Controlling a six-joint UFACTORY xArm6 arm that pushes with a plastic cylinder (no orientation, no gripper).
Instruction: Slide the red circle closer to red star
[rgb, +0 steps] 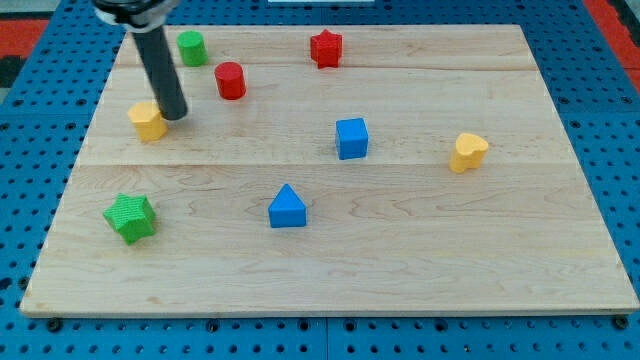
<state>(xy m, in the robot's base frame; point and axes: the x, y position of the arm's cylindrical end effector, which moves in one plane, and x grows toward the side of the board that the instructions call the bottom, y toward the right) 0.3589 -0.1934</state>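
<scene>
The red circle (230, 80) stands on the wooden board near the view's top, left of centre. The red star (325, 48) is to its right and slightly higher, about a hand's width away. My tip (175, 115) is at the end of the dark rod that comes down from the view's top left. It sits left of and below the red circle, apart from it, and right beside a yellow block (147, 120).
A green circle (191, 47) is at the top left, a green star (130, 216) at lower left. A blue cube (351, 138) and a blue triangle (287, 207) lie mid-board. A yellow heart (467, 152) is at the right. The board edge (320, 312) runs along the bottom.
</scene>
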